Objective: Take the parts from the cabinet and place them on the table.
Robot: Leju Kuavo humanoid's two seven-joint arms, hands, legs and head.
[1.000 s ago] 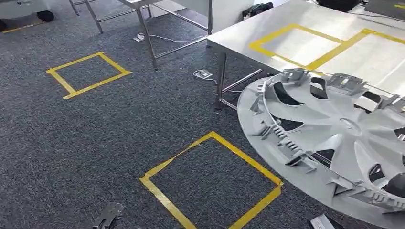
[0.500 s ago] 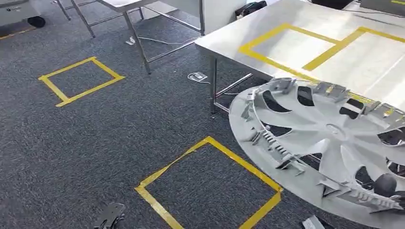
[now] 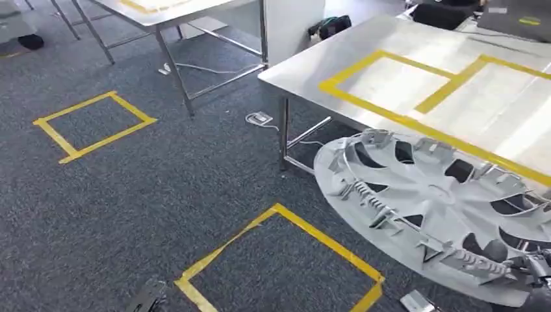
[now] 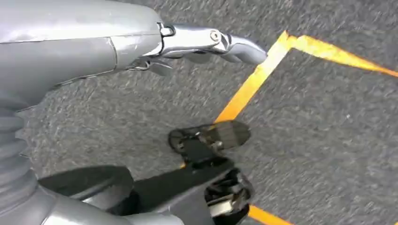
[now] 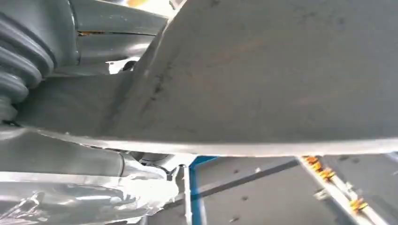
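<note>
My right hand [image 3: 533,276] grips the hubcap [image 3: 442,208] at its near rim, tilted, just short of the table [image 3: 390,45] ahead; left hand [image 4: 206,44] hangs empty (fingers loose).

The wheel cover [image 3: 448,208] looks like matt grey plastic. The worktop [image 3: 364,58] is smooth brushed metal with glossy yellow tape [image 3: 390,117]. The floor [image 3: 130,188] is rough dark carpet.

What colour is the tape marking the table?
Yellow tape on the steel table, clearest in the head view.
</note>
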